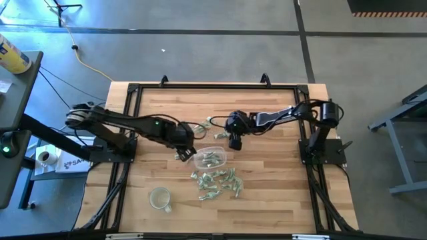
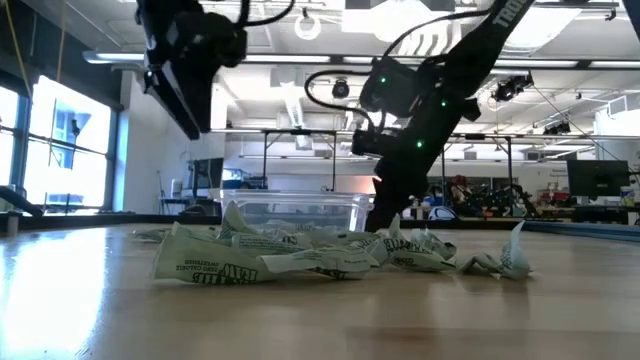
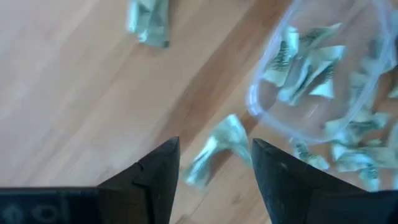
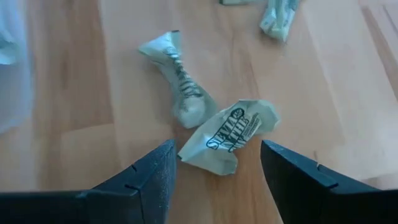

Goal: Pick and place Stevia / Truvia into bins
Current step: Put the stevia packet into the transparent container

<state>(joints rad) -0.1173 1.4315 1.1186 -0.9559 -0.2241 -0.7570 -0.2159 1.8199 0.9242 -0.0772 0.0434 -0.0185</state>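
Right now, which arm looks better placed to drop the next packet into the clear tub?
Probably the right. The open left gripper still hangs high over a loose sachet lying right beside the clear tub. The right gripper, also open, is already down at a crumpled sachet farther from the tub.

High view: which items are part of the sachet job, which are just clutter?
Job:
- sachets, loose pile
- clear tub, some sachets inside
- left gripper, open over a sachet
- right gripper, open over a sachet

Clutter:
- round cup
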